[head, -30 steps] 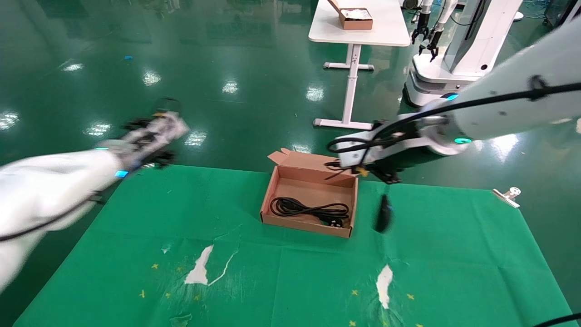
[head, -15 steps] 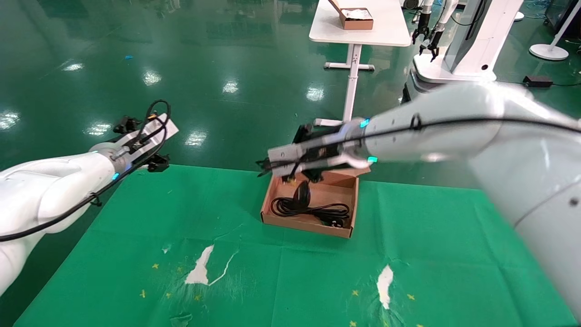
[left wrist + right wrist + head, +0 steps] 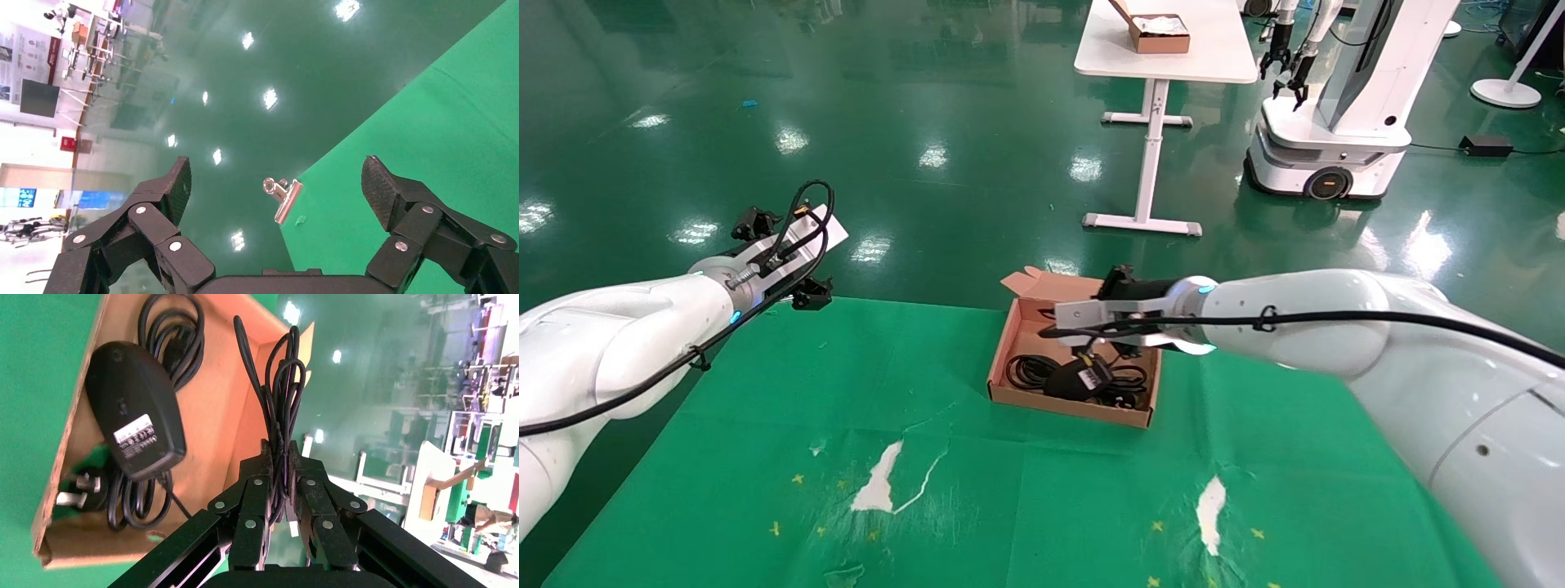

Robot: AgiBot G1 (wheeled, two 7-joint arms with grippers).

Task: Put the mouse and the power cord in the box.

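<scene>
The brown cardboard box [image 3: 1009,347] stands at the far middle of the green cloth, flaps on its far edge. The power cord [image 3: 1027,371] lies coiled inside it, and its plug [image 3: 79,489] is at one end of the box [image 3: 245,410]. My right gripper [image 3: 1065,327] hovers over the box, shut on the thin bundled cable [image 3: 278,386] of the mouse. The black mouse [image 3: 1068,381] is inside the box on top of the cord, grey label up [image 3: 134,410]. Out at the cloth's far left corner, my left gripper [image 3: 782,255] is held open and empty [image 3: 275,173].
A metal clip [image 3: 283,197] pins the cloth's corner under the left gripper. The green cloth [image 3: 764,408] has torn white patches [image 3: 878,482] near the front. Behind it are a white table [image 3: 1205,57] with a smaller brown box [image 3: 1160,33], and another robot [image 3: 1328,122].
My right arm swung left from beside the box to over it and came down, carrying the mouse by its cable into the box. The left arm stayed at the far left corner.
</scene>
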